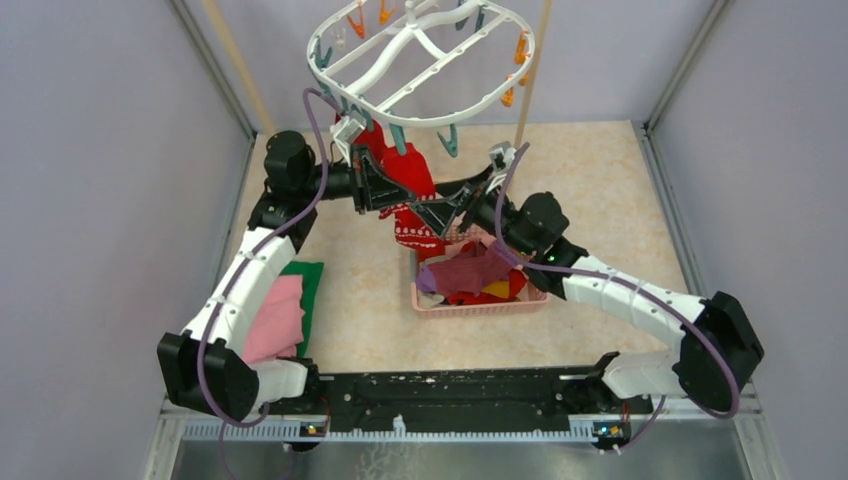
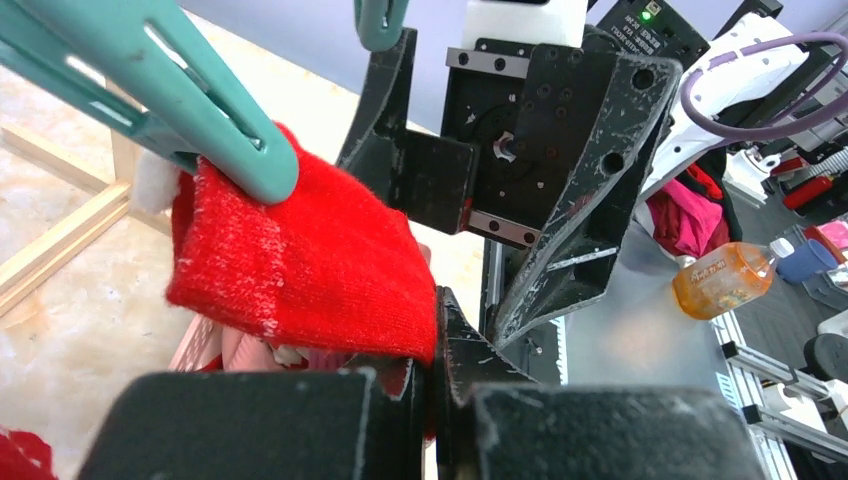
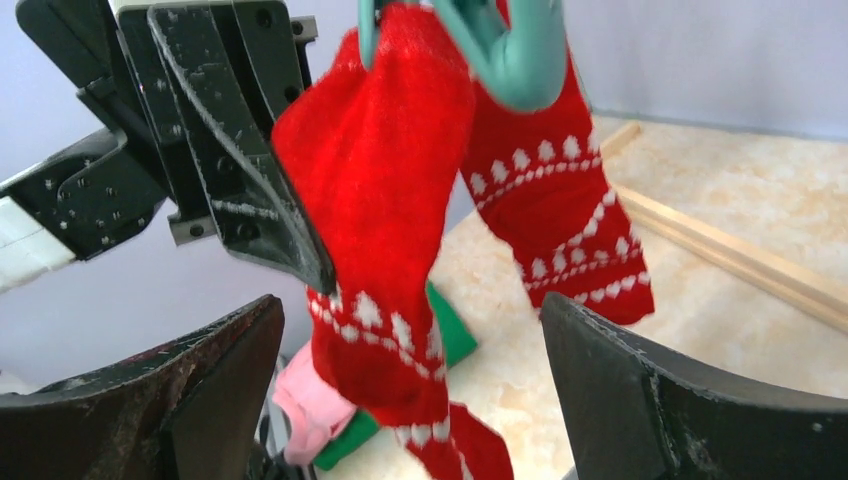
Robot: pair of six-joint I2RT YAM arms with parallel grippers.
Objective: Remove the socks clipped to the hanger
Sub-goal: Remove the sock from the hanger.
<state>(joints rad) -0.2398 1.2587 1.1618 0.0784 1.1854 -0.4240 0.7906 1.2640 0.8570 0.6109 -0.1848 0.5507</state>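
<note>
**A:** Well, where do we stand with the hanger [image 1: 425, 118]?

**B:** Our left gripper [image 2: 431, 340] has its jaws pressed together on the middle of a red sock [image 2: 300, 265]. The sock hangs from a teal clip [image 2: 215, 130] under the near rim of the ring. Our right gripper [image 3: 408, 310] is spread wide and holds nothing, and the sock dangles between its fingers.

**A:** So we judge the step to be pulling that sock out of the clip. What worries us?

**B:** The bite looks thin, partway down the sock. If we tug hard, the fabric may slip out and the clip would hold on to it.

**A:** And the ring?

**B:** It seems to hang loosely, so we expect a sideways pull would tilt or swing it rather than free the sock. Straight down seems safer.

**A:** Anything else close by?

**B:** A second patterned sock [image 3: 560, 190] hangs just beside the first, and our two grippers are very near each other. Closing the right one carelessly could catch the wrong sock or knock the left. The pink basket [image 1: 480, 311] sits below, toward the right arm, so letting go early would drop the sock on the table [image 1: 600, 180].
</note>
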